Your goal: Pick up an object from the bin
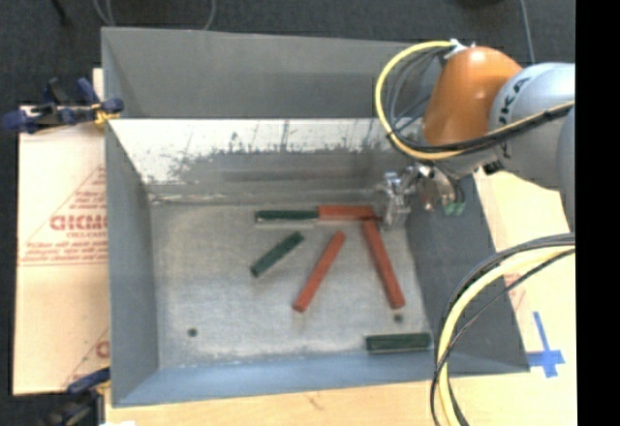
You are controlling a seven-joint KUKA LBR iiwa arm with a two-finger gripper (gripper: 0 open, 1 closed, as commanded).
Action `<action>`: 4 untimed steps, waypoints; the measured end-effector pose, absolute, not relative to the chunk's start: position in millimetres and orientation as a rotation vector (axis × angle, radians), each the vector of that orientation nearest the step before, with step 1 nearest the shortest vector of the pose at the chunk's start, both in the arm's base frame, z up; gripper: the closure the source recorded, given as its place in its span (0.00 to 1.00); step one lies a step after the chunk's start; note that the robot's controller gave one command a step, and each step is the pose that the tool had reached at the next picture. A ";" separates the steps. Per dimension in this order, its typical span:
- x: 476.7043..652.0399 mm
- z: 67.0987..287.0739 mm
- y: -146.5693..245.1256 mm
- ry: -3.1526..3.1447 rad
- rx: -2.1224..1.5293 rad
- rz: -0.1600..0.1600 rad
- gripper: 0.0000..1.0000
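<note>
My gripper [395, 204] hangs at the bin's back right, just above the right end of a red stick [344, 213] that lies along the back of the floor. A second red stick [384, 264] runs from under the gripper toward the front right. A third red stick [319, 271] lies slanted in the middle. A dark green stick [286, 217] continues the back red one to the left. Nothing shows between the fingers.
Another dark green stick [276, 255] lies slanted left of centre, and a further one [397, 343] rests flat near the front right corner. The right wall of the bin stands close beside the gripper.
</note>
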State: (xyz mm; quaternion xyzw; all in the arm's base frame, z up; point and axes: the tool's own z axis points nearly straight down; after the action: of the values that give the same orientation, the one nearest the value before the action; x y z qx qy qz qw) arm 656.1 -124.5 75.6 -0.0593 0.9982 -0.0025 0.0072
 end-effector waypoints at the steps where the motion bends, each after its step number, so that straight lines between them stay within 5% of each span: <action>1: 636.8 76.3 -69.5 3.118 -0.213 -0.006 1.00; 2: 639.6 98.5 16.1 3.126 -0.204 0.006 1.00; 3: 638.9 96.9 10.5 3.129 -0.196 0.002 0.00; 4: 630.9 70.2 -19.9 3.111 -0.425 -0.005 0.00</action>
State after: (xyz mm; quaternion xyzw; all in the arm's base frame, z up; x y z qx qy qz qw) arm 630.9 -19.9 70.2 -0.1353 0.9908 -0.0016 0.0008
